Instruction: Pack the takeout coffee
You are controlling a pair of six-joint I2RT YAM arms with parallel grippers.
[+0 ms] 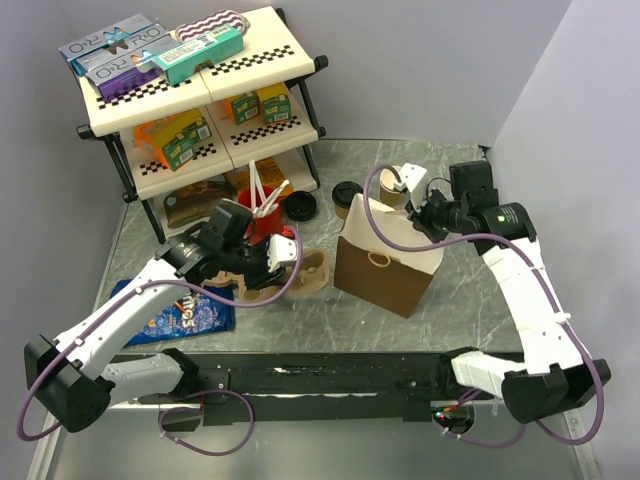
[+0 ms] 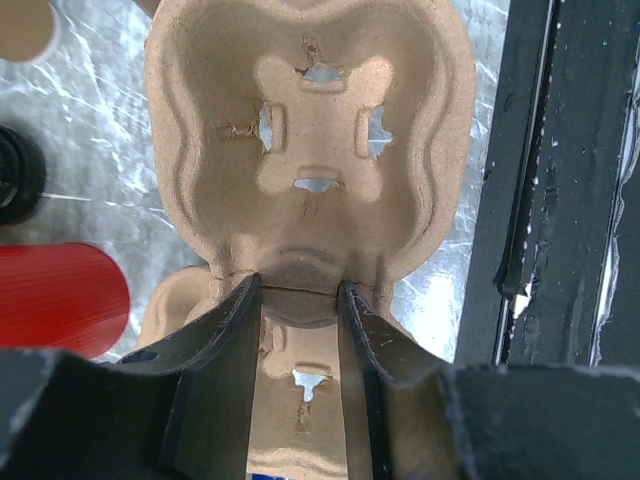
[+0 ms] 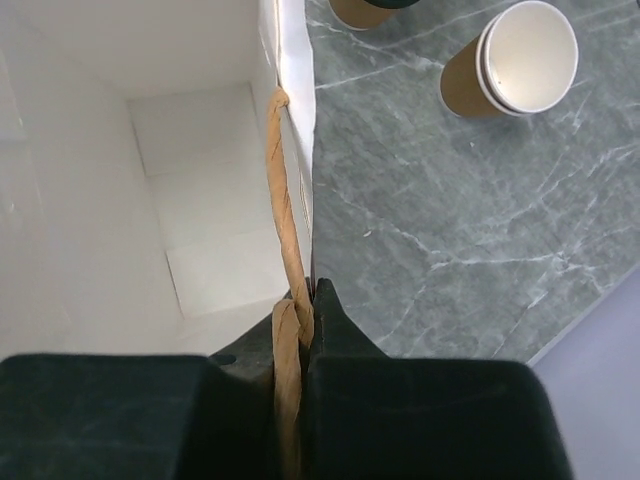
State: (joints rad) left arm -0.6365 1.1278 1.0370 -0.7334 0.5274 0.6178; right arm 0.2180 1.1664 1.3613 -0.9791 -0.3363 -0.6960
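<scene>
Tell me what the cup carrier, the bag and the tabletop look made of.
Cup carrier: moulded paper pulp, matte tan; fibrous, torn-edged slots.
Paper bag: brown kraft outside, white inside; creased folds, twisted paper-cord handle.
Tabletop: grey-green, white-veined, glossy; stone or marble-print laminate, cannot tell which.

From above and behind the arm bases, one camera looks down over the grey marbled table. Each wrist camera sits close — left over the moulded tan pulp cup tray, right into the white-lined brown paper bag — both visible overhead.
</scene>
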